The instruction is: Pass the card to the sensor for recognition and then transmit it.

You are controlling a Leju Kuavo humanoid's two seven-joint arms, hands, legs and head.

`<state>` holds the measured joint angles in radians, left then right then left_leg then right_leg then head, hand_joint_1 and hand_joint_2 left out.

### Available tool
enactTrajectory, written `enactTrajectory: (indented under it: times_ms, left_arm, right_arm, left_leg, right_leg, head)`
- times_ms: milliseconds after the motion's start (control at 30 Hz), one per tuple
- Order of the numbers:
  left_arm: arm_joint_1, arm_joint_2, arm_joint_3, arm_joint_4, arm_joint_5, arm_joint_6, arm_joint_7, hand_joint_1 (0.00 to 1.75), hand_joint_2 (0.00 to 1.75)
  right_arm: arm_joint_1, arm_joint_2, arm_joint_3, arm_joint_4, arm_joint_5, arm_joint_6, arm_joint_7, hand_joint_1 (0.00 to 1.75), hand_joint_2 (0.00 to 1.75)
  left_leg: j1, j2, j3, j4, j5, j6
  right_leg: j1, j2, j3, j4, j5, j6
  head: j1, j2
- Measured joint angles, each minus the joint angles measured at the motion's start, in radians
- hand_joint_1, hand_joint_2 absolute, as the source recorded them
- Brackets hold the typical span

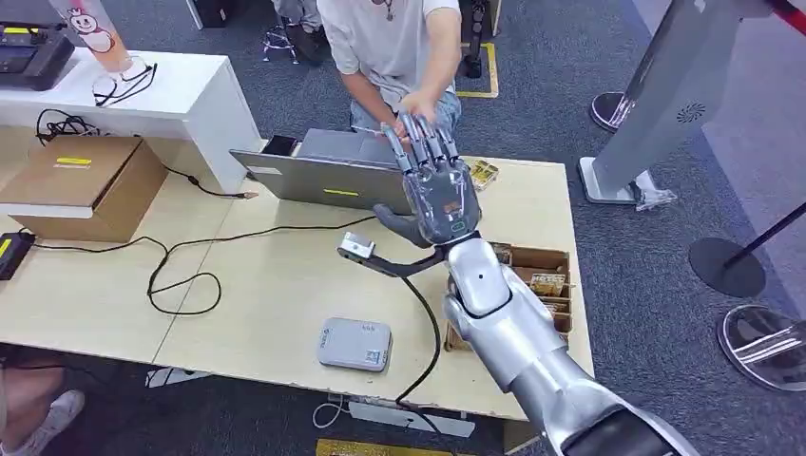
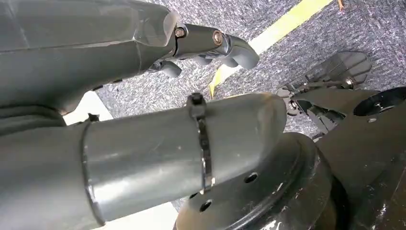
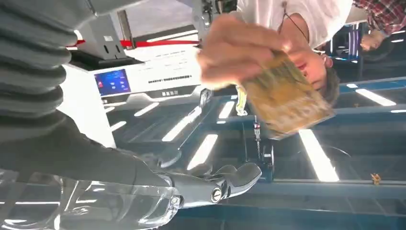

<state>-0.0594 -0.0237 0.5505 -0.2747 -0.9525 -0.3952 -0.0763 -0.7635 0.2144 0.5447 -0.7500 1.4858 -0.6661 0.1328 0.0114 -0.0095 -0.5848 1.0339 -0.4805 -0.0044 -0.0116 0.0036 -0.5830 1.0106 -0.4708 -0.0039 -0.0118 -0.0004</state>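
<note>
**Card in the person's hand, just past the open right robot hand**

The right robot hand [image 1: 439,185] is raised over the far side of the table [image 1: 285,275], fingers spread and straight, holding nothing. The card [image 3: 282,98] is not in it: in the right wrist view a person's hand [image 3: 239,52] holds it just beyond the fingertips [image 3: 239,175], close but apart. The card is a thin, flat, yellowish rectangle with a printed pattern, blurred; its long axis seems to run slantwise across the fingers rather than along them, though the blur leaves that uncertain. It looks stiff and smooth, so it would likely slip unless pinched flat.

The right robot hand is the nearer one. The left robot hand [image 2: 210,45] hangs low over grey carpet, fingers curled with nothing in them.

The sensor [image 1: 355,343], a flat grey rounded-corner box, lies on the table near its front edge, well back from the raised hand, beside the forearm.
</note>
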Motion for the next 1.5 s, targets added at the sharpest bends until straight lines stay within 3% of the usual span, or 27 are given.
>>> enactTrajectory:
  times_ms: [333, 667, 1500]
  left_arm:
    - [0.001, 0.000, 0.000, 0.000, 0.003, 0.000, 0.000, 0.00, 0.00]
    - [0.002, 0.000, 0.000, 0.000, 0.018, 0.001, 0.000, 0.00, 0.00]
    - [0.053, 0.005, 0.009, 0.000, 0.039, 0.021, -0.040, 0.00, 0.00]
  right_arm:
    - [0.008, 0.003, -0.022, -0.019, -0.075, 0.008, -0.055, 0.00, 0.00]
    - [0.072, -0.006, -0.023, -0.143, -0.164, 0.033, -0.129, 0.00, 0.00]
    - [0.375, -0.154, -0.024, -0.509, -0.328, -0.002, -0.222, 0.00, 0.00]
  left_leg:
    - [0.000, 0.000, 0.000, 0.000, 0.000, 0.000]
    - [0.000, 0.000, 0.000, 0.000, 0.000, 0.000]
    - [0.000, 0.000, 0.000, 0.000, -0.001, 0.000]
  right_leg:
    - [0.000, 0.000, 0.000, 0.000, 0.000, 0.000]
    - [0.000, 0.000, 0.000, 0.000, 0.000, 0.000]
    - [0.000, 0.000, 0.000, 0.000, 0.000, 0.000]
  head:
    - [0.000, 0.000]
    - [0.000, 0.000]
    - [0.000, 0.000]
